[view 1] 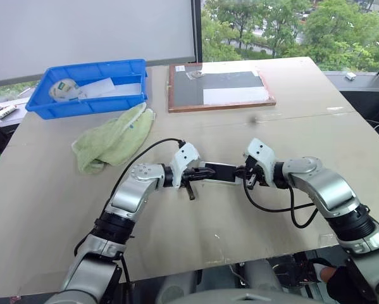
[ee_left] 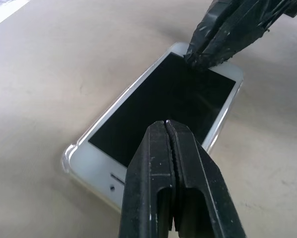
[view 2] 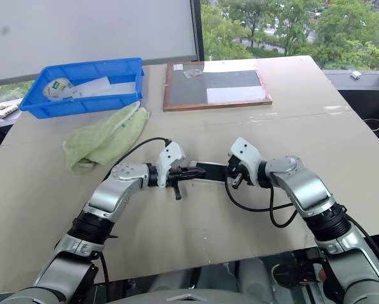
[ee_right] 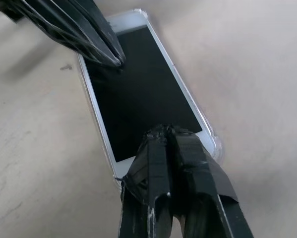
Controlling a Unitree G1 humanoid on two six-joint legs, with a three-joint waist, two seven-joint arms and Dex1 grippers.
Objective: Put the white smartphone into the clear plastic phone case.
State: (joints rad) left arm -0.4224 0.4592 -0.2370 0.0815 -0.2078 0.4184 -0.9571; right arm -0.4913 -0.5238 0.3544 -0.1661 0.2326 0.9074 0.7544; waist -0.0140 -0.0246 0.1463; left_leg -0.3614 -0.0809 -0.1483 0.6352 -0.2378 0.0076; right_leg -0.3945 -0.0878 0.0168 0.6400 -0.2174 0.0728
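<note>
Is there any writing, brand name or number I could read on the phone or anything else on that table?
None can be read.
phone: dark screen and white ends, no logo or text.
roll in the blue bin: a greenish label, too small to read.
framed board: no words visible.

A lab or test room: a plain worktable (view 1: 284, 215) beside a big window (view 1: 290, 25) (treetops outside), with a blue parts bin (view 1: 88, 104) far left.

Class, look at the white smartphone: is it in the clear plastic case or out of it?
In. The clear plastic phone case rims the white smartphone on all visible edges; whether every corner is fully seated, cannot tell.
</note>
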